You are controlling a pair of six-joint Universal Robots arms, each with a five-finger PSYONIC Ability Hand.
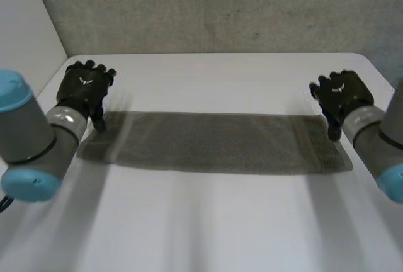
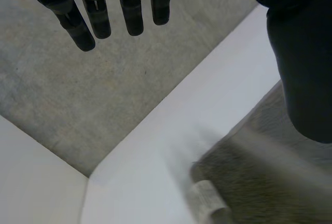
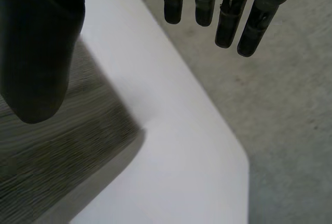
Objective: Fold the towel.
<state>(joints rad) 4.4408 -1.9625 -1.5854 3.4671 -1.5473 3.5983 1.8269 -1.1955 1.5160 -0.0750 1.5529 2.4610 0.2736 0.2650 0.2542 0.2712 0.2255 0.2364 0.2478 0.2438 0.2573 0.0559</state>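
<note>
Towel [image 1: 214, 141] is laid flat on the table [image 1: 208, 221] as one long strip running left to right, roughly mid-table, with its far edge parallel to the grey wall [image 1: 214, 7].

Left hand [image 1: 85, 89] is placed at the towel's far left corner. In the left wrist view its fingers [image 2: 132, 11] are seen straight and spread, out past the table edge with the wall behind them. The thumb [image 2: 303, 68] is held apart from them, above the towel. Nothing is gripped, so the hand is released. A small pale label [image 2: 205, 198] is seen at that towel corner.

Right hand [image 1: 343, 96] is mirrored at the far right corner. Its fingers [image 3: 228, 16] are straight and its thumb [image 3: 39, 53] is separate over the cloth, so it is released too.

Whether either thumb tip touches the towel cannot be told.
</note>
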